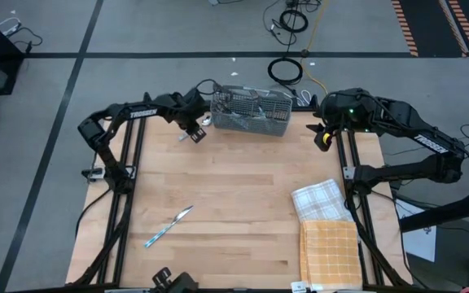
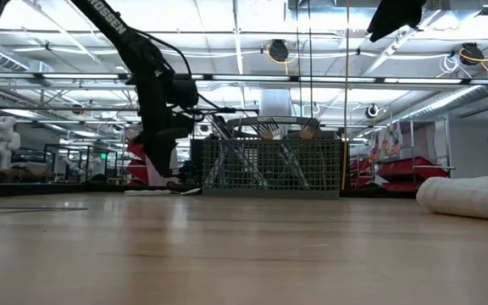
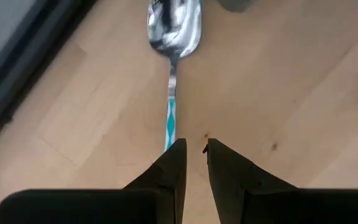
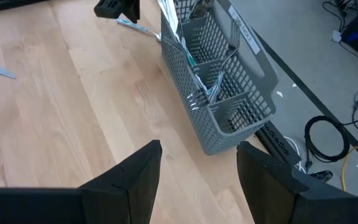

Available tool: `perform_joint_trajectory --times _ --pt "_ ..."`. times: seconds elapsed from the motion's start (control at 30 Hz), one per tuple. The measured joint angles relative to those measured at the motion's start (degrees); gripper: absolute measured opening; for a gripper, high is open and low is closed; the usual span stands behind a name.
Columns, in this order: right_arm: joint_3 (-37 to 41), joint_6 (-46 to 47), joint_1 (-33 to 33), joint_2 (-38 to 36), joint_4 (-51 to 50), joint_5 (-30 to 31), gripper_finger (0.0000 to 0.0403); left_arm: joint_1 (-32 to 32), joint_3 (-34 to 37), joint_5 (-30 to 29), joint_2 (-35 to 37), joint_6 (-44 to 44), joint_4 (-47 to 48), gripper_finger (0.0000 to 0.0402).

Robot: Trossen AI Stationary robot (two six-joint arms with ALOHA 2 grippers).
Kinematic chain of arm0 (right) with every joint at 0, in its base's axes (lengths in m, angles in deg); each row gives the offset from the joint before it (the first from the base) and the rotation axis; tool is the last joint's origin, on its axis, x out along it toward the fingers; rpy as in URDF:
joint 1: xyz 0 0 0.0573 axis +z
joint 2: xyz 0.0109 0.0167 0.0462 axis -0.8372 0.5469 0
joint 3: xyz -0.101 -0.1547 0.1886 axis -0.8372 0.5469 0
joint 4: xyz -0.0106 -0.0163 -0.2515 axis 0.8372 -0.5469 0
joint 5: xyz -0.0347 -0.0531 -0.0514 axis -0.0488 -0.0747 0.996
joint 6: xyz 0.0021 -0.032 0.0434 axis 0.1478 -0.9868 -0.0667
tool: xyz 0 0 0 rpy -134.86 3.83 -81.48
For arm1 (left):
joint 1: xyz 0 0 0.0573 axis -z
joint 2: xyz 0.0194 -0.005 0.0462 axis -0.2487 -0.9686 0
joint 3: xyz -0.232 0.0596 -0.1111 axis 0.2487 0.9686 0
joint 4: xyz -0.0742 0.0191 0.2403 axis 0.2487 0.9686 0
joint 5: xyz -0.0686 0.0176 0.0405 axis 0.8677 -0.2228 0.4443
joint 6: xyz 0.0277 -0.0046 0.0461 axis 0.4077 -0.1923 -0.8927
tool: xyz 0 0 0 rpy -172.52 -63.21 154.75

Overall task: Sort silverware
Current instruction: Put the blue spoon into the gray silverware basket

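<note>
Wooden table (image 1: 243,212): caddy (image 1: 251,111) mostly loaded; left gripper (image 3: 191,149) nearly closed above spoon (image 3: 173,25) handle, knife (image 1: 169,225) remaining; right gripper (image 4: 197,149) open, idle

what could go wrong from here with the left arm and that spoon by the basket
The left tool hovers over the end of the spoon handle, with the bowl far out front. It may pivot or slip when lifted. The spoon also lies close beside the mesh basket, whose compartments already hold crowded silverware, so its bowl could catch on the rim or on those pieces.
</note>
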Motion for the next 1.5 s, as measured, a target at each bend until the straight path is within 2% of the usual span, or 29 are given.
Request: perform_joint_trajectory --times 0.37,0.53,0.87,1.23,1.3,1.4,1.5 --pt "0.00 -0.02 0.00 0.00 -0.56 0.09 0.0199 -0.30 -3.00 5.35 0.00 -8.16 2.79 0.0071" --pt "0.00 -0.02 0.00 0.00 -0.55 0.35 0.0199 -0.95 -3.21 3.66 -0.04 -14.35 6.73 0.0071" --pt "0.00 -0.02 -0.01 -0.02 -1.06 0.35 0.0199 -4.79 -3.21 4.89 -3.84 -12.12 2.46 0.0071" --pt "0.00 0.66 -0.02 -0.02 -1.53 0.33 0.0199 -3.73 -3.56 4.67 -11.17 -9.34 -0.62 0.0071" --pt "0.00 0.97 -0.02 -0.02 -1.62 0.31 0.0199 -3.48 -3.49 3.31 -11.28 -7.17 -0.97 0.0062" --pt "0.00 1.03 -0.02 -0.02 -1.61 0.30 0.0199 -3.54 -3.42 3.96 -11.23 -5.15 -0.87 0.0021" --pt "0.00 1.25 -0.02 -0.02 -1.61 0.30 0.0199 -3.47 -3.42 4.82 -11.21 -3.88 -0.36 0.0015"
